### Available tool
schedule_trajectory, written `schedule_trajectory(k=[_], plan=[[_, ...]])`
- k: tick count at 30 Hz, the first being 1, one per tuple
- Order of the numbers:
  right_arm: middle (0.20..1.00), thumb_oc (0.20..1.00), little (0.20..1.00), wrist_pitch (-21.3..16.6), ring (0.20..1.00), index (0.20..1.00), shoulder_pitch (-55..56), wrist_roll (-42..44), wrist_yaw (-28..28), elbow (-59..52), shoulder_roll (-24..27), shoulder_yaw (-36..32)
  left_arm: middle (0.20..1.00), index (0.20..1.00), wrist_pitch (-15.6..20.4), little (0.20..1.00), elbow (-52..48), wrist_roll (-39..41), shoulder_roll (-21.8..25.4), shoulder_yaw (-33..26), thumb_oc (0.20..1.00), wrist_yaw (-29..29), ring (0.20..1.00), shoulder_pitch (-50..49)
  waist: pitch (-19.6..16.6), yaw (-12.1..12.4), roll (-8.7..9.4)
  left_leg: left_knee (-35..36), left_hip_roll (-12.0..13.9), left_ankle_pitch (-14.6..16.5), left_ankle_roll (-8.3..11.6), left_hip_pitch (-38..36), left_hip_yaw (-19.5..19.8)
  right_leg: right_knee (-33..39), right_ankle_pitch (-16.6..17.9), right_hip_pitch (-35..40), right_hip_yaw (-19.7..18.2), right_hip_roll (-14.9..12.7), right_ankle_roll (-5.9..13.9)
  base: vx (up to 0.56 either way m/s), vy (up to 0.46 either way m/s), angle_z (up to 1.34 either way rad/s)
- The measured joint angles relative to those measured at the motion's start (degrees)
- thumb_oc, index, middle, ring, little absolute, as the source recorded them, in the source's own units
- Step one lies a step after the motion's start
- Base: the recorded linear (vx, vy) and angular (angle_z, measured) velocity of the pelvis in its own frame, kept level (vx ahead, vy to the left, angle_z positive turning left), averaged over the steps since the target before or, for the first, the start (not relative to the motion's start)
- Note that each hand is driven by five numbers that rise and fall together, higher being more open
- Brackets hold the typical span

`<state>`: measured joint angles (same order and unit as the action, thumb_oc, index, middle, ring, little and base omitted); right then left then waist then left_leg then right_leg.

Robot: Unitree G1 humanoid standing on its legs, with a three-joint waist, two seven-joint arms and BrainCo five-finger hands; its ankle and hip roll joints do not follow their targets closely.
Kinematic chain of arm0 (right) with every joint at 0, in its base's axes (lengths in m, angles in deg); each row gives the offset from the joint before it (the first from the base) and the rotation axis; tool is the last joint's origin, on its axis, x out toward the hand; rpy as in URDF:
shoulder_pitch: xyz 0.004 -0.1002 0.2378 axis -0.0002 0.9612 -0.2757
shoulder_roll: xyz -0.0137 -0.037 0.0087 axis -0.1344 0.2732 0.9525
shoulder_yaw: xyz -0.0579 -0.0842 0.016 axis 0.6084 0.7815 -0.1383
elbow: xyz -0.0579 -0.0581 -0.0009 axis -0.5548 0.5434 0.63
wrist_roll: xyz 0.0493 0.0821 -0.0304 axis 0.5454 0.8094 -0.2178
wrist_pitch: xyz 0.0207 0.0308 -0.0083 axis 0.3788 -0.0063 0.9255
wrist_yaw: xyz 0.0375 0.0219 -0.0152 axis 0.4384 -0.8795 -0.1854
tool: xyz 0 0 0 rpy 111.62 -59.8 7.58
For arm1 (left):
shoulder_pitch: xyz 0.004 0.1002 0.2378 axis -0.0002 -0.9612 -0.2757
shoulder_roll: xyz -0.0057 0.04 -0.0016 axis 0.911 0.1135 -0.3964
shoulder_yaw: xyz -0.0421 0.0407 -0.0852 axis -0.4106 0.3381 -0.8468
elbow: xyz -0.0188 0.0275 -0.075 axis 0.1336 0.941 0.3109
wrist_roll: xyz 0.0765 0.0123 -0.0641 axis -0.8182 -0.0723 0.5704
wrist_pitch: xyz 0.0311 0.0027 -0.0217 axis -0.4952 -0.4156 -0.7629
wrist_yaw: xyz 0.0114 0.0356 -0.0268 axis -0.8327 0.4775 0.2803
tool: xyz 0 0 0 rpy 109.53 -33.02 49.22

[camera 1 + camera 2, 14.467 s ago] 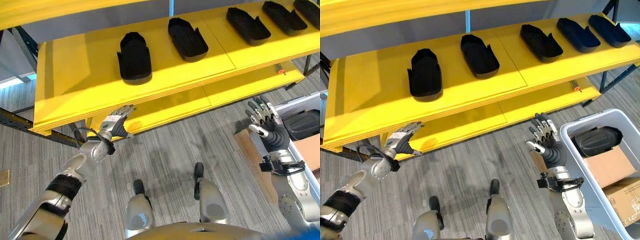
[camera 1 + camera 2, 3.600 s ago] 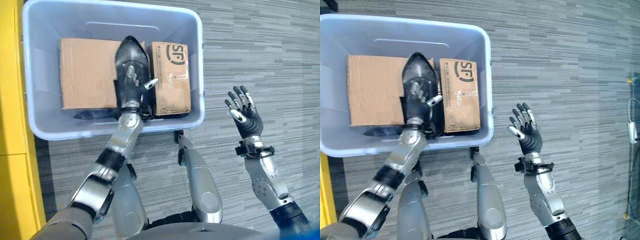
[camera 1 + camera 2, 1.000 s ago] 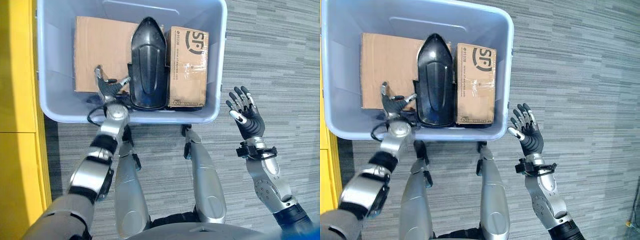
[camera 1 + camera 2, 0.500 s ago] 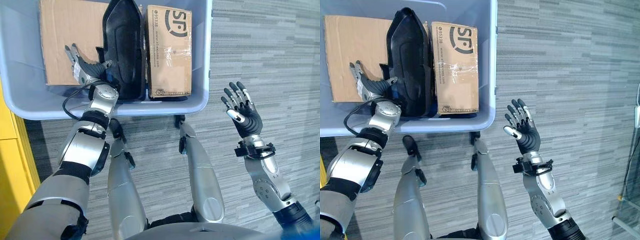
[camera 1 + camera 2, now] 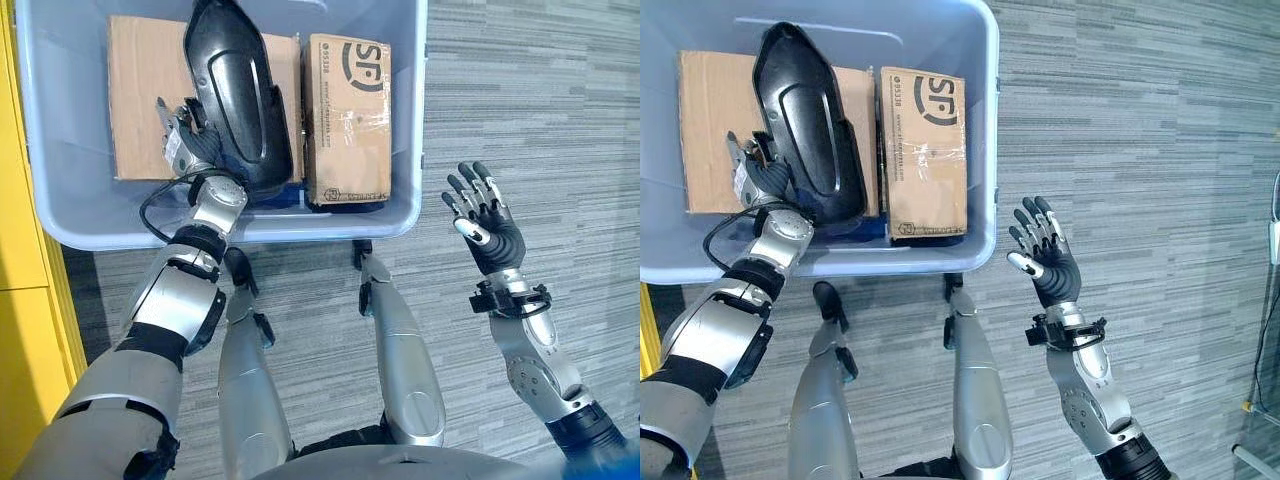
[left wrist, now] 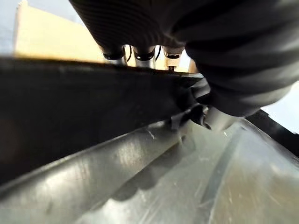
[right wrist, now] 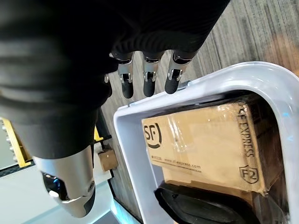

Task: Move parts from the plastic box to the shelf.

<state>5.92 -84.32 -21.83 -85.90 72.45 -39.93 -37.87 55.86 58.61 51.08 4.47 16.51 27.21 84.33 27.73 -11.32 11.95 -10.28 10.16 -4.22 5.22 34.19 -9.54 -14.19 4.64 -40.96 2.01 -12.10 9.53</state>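
— One part left in the plastic box (image 5: 420, 120), as far as I can see: a long black moulded shell (image 5: 232, 95) lying over the cardboard, its pointed end toward the far wall and its broad end near the near wall.

— How would you expect it to handle?

— Stiff and light, I'd guess. It looks like hard glossy plastic, hollow, with smooth rounded faces, so likely slippery under a flat touch. The raised side edge looks like the best purchase, with fingers over one long edge and the thumb under it, close to the broad end.

— Where is the left hand (image 5: 187, 147)?

— Inside the box, against the shell's long edge on the side nearer the flat cardboard sheet (image 5: 140, 90). Its own wrist view has the black edge running right under the fingers (image 6: 140, 54), but their tips are hidden behind it, so I can't tell whether they are clamped on it or just resting.

— And the right hand (image 5: 1047, 257)?

— Raised over the carpeted floor (image 5: 1160, 120), outside the box's right wall, fingers spread apart and holding nothing.

— Any writing?

— The taped cardboard carton (image 5: 925, 150) beside the shell, toward the box's right wall, carries a large courier logo on top and small printed lines near its taped middle; I won't read them off. The shell itself shows no label that I can make out.

— Risks?

— Judging by the gloss, a shallow pinch could slide off when lifted.
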Motion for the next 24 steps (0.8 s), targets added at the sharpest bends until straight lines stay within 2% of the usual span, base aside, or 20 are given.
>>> schedule_trajectory(k=[3, 5, 7, 11, 17, 19, 20, 21, 24], plan=[[1.000, 1.000, 1.000, 0.06, 1.000, 1.000, -0.44, 0.04, 0.02, 0.41, -0.01, 0.12, 0.200, 0.200, -0.89, 0.200, 0.24, 0.00, -0.69, 0.53, 0.200, 2.51, 0.200, -0.40, -0.05, 0.26, -0.06, 0.12, -0.08, 0.00, -0.01, -1.50, -0.28, 0.12, 0.09, 1.35, -0.23, -0.04, -0.12, 0.00, 0.001, -0.01], [1.000, 1.000, 1.000, 0.06, 1.000, 1.000, -0.42, 0.04, 0.07, 1.14, -0.01, 0.62, 0.200, 0.200, -1.51, 0.200, 0.34, -0.02, -1.24, 1.29, 0.200, 4.17, 0.200, -1.54, -1.44, 0.15, -0.06, 0.14, -0.11, 0.08, -0.05, -1.76, -0.50, 0.27, 0.06, 1.49, -0.39, -0.05, -0.17, 0.00, -0.003, -0.05], [1.000, 1.000, 1.000, 0.17, 1.000, 1.000, -0.41, 0.10, 0.08, 2.02, -0.02, 1.16, 0.200, 0.200, -1.81, 0.200, 0.66, -0.02, -3.05, 1.52, 0.200, 6.00, 0.200, -2.95, -2.72, 0.21, -0.08, 0.15, -0.17, 0.12, 0.00, -2.52, -0.98, 0.28, 0.16, 1.96, -0.84, -0.02, -0.29, 0.00, -0.001, -0.07], [1.000, 1.000, 1.000, 0.22, 1.000, 1.000, -0.41, 0.17, 0.28, 2.14, -0.04, 1.21, 0.200, 0.200, -1.82, 0.200, 1.55, -0.02, -6.11, 2.03, 0.200, 7.35, 0.200, -4.09, -2.91, -0.01, -0.23, 0.14, -0.17, 0.29, 0.03, -4.30, -1.20, 0.21, 0.18, 3.46, -1.26, 0.03, -0.32, 0.00, 0.002, -0.03], [1.000, 1.000, 1.000, 0.77, 1.000, 1.000, -0.36, 0.18, 0.35, 2.90, -0.13, 1.19, 0.200, 0.200, -1.46, 0.200, 2.62, 1.75, -8.11, -0.63, 0.200, 12.27, 0.200, -8.11, -3.11, -0.03, -0.90, 0.61, 0.00, 0.89, 0.10, -9.23, -2.60, 0.72, 0.22, 7.33, -2.20, 0.08, -0.43, 0.01, 0.009, -0.10], [1.000, 1.000, 1.000, 0.98, 1.000, 1.000, 0.09, 0.60, 0.33, 4.50, -0.07, 1.13, 0.200, 0.200, -1.41, 0.200, 2.54, 5.15, -10.14, -0.81, 0.200, 14.75, 0.200, -10.05, -3.60, 0.02, -2.78, 1.67, -0.10, 0.89, 0.10, -11.34, -2.70, 1.64, 0.26, 9.61, -2.03, 0.05, -0.40, -0.03, 0.011, 0.02], [1.000, 1.000, 1.000, 1.38, 1.000, 1.000, -0.17, 0.73, 0.20, 4.69, -0.28, 1.15, 0.200, 0.200, -0.82, 0.200, -0.91, 7.67, -10.60, -4.20, 0.200, 15.64, 0.200, -12.52, -2.98, 1.15, -4.31, 2.04, -0.20, 0.29, 0.36, -12.36, -2.63, 1.54, 0.45, 10.50, -1.92, -0.13, -0.77, -0.01, 0.023, 0.04], [1.000, 1.000, 1.000, 1.76, 1.000, 1.000, -0.09, 1.22, -0.08, 5.08, -0.20, 1.02, 0.200, 0.200, -0.19, 0.200, -2.59, 10.11, -11.65, -4.85, 0.200, 16.52, 0.200, -15.14, -1.83, 1.44, -5.77, 2.57, -0.05, 0.30, 0.36, -15.00, -2.57, 1.54, 0.29, 12.98, -1.48, 0.02, -1.02, 0.04, 0.022, 0.06], [1.000, 1.000, 1.000, 1.78, 1.000, 1.000, -0.21, 1.24, -0.16, 5.13, 0.13, 0.66, 0.200, 0.200, 0.31, 0.200, -5.05, 11.98, -11.45, -7.17, 0.200, 17.20, 0.200, -17.56, -1.34, 2.41, -7.38, 3.30, -0.04, 0.35, 0.28, -16.22, -2.37, 1.01, -0.84, 13.89, -1.16, -0.09, -0.89, 0.02, 0.006, 0.07]])
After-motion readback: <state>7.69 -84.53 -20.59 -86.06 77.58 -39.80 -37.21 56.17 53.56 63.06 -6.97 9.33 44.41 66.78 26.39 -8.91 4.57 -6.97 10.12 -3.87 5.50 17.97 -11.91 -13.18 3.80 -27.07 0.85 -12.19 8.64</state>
